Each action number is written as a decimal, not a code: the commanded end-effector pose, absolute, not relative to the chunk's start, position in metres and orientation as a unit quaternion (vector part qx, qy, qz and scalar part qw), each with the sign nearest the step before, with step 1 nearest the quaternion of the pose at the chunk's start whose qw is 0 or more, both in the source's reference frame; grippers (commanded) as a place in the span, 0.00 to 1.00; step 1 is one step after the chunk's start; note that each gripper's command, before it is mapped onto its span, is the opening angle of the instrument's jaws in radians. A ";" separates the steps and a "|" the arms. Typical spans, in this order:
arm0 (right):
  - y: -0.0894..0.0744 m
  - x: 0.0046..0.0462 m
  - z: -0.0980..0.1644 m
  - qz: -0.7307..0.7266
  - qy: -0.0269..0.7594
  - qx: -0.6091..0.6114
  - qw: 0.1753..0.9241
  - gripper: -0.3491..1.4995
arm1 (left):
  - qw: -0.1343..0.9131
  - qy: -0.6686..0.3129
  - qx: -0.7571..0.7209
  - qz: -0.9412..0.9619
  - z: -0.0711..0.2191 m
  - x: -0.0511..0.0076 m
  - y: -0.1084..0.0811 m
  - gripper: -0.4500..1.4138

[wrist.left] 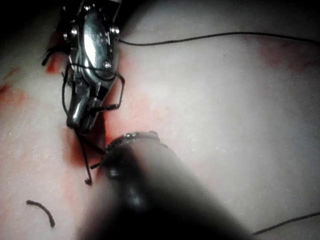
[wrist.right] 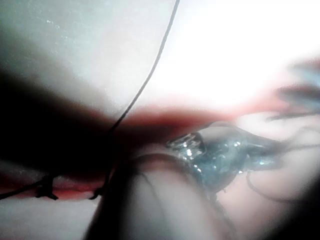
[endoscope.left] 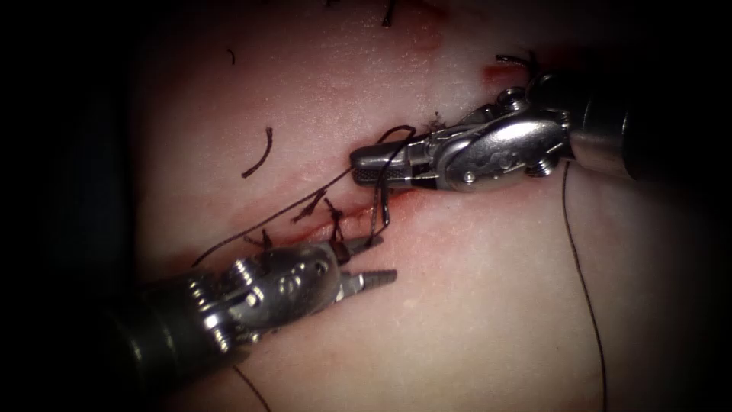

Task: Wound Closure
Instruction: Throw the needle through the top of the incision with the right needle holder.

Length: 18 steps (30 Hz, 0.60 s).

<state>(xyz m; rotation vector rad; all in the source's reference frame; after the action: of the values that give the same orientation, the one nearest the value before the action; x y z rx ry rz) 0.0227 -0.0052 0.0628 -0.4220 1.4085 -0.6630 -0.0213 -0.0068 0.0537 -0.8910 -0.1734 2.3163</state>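
Reaching from the right, right end effector carries looped thread.

Needle — not made out among the dark thread at the cut; left gripper tips hidden behind its own shaft in the left wrist view; right gripper blurred in the right wrist view — jaw state unreadable there; long thread strand cut off at the endoscope view's lower edge.

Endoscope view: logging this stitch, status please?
Left gripper open, one jaw tip at a thread end by the cut. Right gripper shut, thread looped over it. Loose thread scrap left of the cut.
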 end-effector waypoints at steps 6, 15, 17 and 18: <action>-0.005 0.0227 0.064 -0.291 0.630 -0.182 0.697 0.00 | 0.321 -0.065 -0.341 0.881 0.054 -0.0219 -0.006 0.44; -0.008 0.0233 0.063 -0.310 0.627 -0.167 0.695 0.00 | 0.320 -0.067 -0.342 0.881 0.054 -0.0213 -0.007 0.46; -0.008 0.0235 0.063 -0.314 0.628 -0.165 0.693 0.00 | 0.320 -0.068 -0.342 0.881 0.054 -0.0212 -0.007 0.46; -0.009 0.0235 0.063 -0.317 0.628 -0.164 0.692 0.00 | 0.320 -0.068 -0.342 0.881 0.054 -0.0212 -0.007 0.46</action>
<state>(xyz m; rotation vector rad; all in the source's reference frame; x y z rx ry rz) 0.0228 -0.0089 0.0623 -0.3637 1.3989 -0.7016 -0.0207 -0.0069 0.0538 -0.8956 -0.1797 2.3160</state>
